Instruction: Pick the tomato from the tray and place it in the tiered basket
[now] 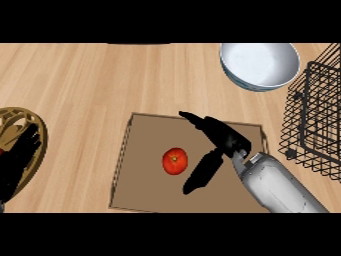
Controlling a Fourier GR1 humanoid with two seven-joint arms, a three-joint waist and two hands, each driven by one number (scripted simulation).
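Right hand (219, 136) open over the tray (140, 185), fingers straight, holding nothing; tomato (175, 161) lies on the tray just left of its thumb, not touching as far as can be seen. Basket (324, 120) sits to the hand's right, bowl (260, 65) beyond it. Left hand (7, 165) rests open at the left edge, over a gold plate (3, 125).

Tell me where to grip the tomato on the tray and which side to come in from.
Grip the tomato across its round middle, thumb on one side and fingers on the other. It lies alone on the flat brown tray with bare tray all round, so any side is free. Coming from its right and above probably suits best: the open right hand is already beside it there.
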